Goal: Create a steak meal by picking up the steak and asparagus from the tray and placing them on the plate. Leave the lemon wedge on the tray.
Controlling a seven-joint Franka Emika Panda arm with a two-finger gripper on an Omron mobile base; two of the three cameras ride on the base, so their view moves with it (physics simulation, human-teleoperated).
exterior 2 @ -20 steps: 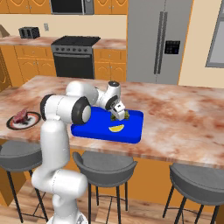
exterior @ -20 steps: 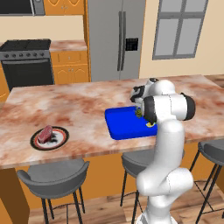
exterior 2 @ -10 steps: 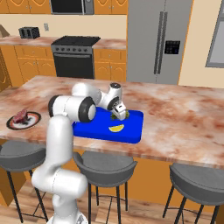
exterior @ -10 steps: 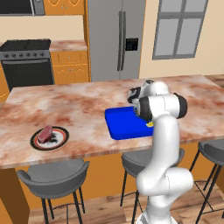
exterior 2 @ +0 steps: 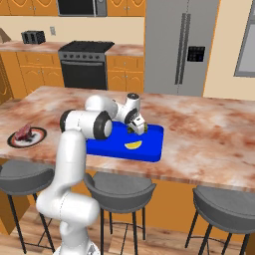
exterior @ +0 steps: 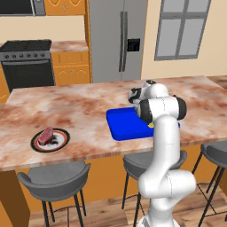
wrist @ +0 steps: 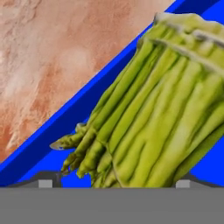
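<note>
Gripper: the gripper (exterior 2: 138,127) is low over the tray, right at the asparagus. Its two tips sit one on each side of the bunch in the hand view. I cannot tell if they are squeezing it or just close to it.
Asparagus: the asparagus (wrist: 153,113) is a bunch of green stalks, very big and close in the hand view. It lies on the blue tray with its pointy ends toward the tray's edge. In the right base view it is a small dark green bit (exterior 2: 137,129) under the gripper.
Lemon: the lemon (exterior 2: 132,145) is a small yellow wedge on the tray, near the asparagus, on the side closer to the stools.
Tray: the tray (exterior 2: 152,149) is bright blue and flat, and it rests on the counter. In the left base view the arm hides part of it (exterior: 122,126).
Counter: the counter (exterior 2: 209,137) is pinkish brown stone.
Plate: the plate (exterior: 62,141) is well apart from the tray, near the other end of the counter.
Steak: the steak (exterior: 45,135) sits on the plate.
Far back: a grey fridge (exterior: 115,40) and a dark stove (exterior: 26,64) stand behind the counter.
</note>
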